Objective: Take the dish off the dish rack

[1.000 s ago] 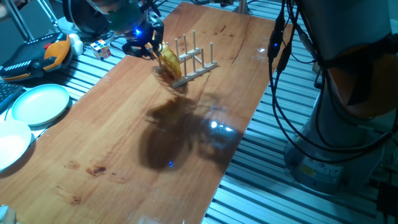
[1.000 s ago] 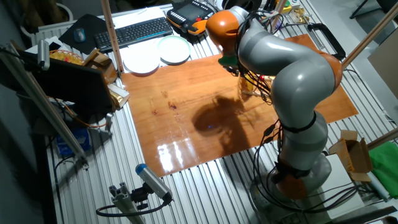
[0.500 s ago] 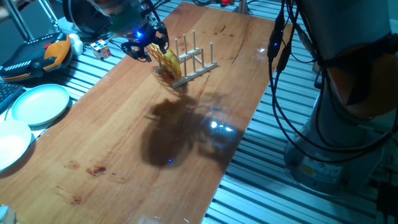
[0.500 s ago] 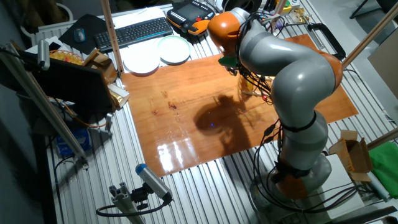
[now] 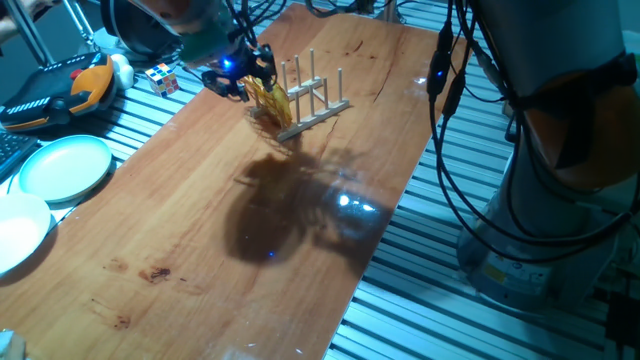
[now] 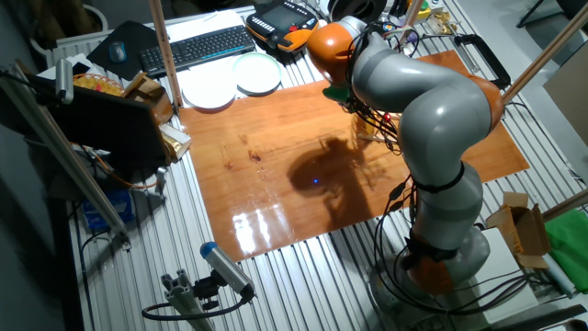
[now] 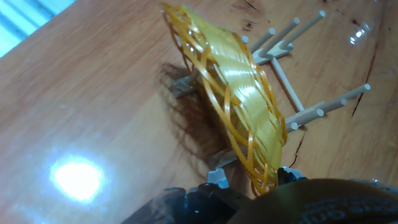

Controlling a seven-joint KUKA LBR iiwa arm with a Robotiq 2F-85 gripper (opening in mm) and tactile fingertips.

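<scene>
The dish [image 7: 239, 93], a yellow woven wicker plate, stands on edge and tilted between the pegs of the small wooden dish rack [image 7: 292, 43]. In one fixed view the dish [image 5: 272, 97] sits at the left end of the rack [image 5: 312, 98], at the far side of the wooden table [image 5: 200, 240]. My gripper [image 5: 243, 78] is right at the dish's left rim. In the hand view my gripper [image 7: 252, 178] has a fingertip on each side of the dish's lower rim, with a gap showing at the left one, so it looks open. In the other fixed view the arm [image 6: 413, 92] hides gripper and dish.
A pale green plate [image 5: 65, 165] and a white plate [image 5: 15, 230] lie left of the table. A Rubik's cube [image 5: 163, 78] and an orange-black pendant [image 5: 60, 90] lie behind them. A keyboard [image 6: 197, 46] is at the back. Cables hang at the right [image 5: 450, 80].
My gripper has moved a little to the right, closer onto the dish's rim. The dish and the rack have not moved.
</scene>
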